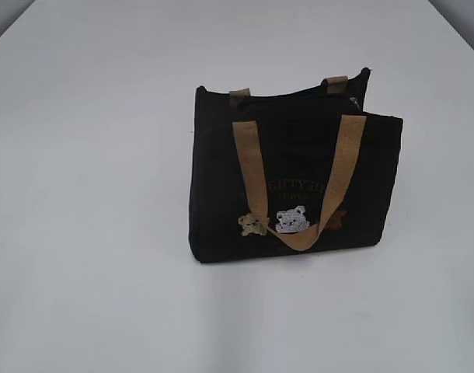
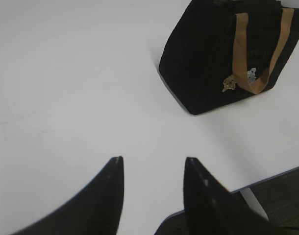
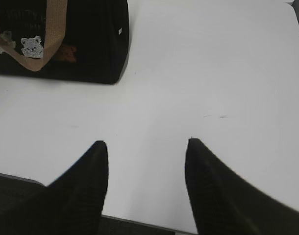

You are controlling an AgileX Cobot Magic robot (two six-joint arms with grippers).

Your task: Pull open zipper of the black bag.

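Exterior view: black bag (image 1: 291,186) upright mid-table (image 1: 89,233) — bare surface all round.

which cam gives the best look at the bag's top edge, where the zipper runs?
Exterior view: the black bag stands whole in frame, and its top edge shows between the rear handle stubs. The left wrist view shows the bag from a corner, with its top cut off at the frame edge. The right wrist view shows only the lower front.

The bag (image 1: 295,183) stands alone mid-table (image 1: 89,233). Bare tabletop lies on its left, right, near and far sides. Its front handle (image 1: 299,183) droops over the near face.
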